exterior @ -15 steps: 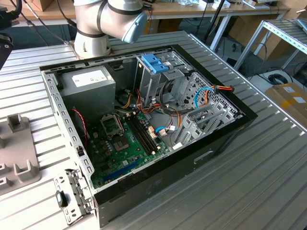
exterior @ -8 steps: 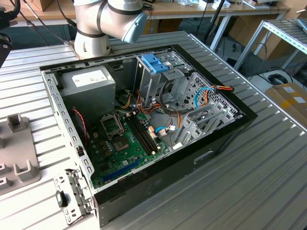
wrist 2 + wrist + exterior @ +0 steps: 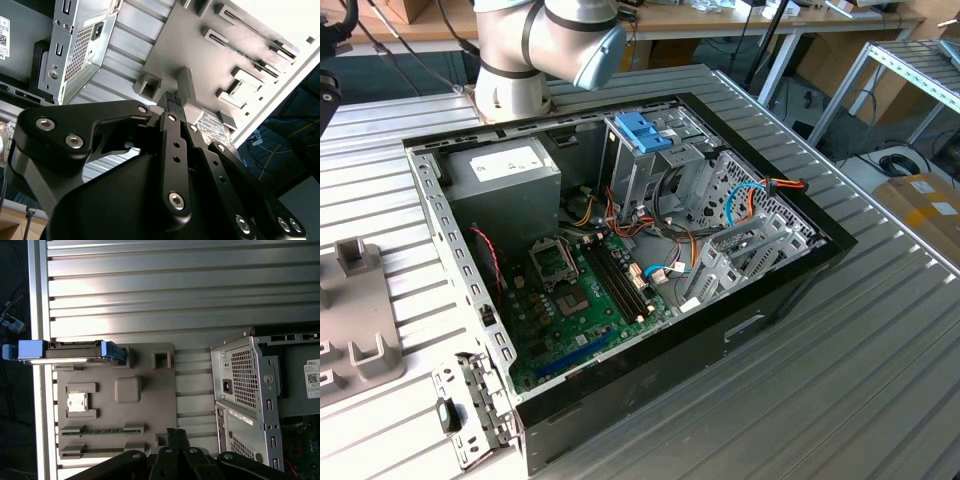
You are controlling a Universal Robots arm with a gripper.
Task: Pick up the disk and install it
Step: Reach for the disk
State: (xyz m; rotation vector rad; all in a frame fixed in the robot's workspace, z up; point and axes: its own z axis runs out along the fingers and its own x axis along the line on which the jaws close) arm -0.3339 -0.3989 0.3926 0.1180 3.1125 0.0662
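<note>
Over the fixture [image 3: 150, 405]: disk [image 3: 70, 351] untouched

You see the disk standing on edge in a slot at the fixture's rim. Your gripper [image 3: 177, 434] hangs above the same fixture, apart from the disk, jaws closed on nothing, with the open case [image 3: 250, 390] beside

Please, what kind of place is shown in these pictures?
Probably a robotics lab or workshop: a robot arm stands at a ribbed metal table beside an open computer case, with a workbench behind.
</note>
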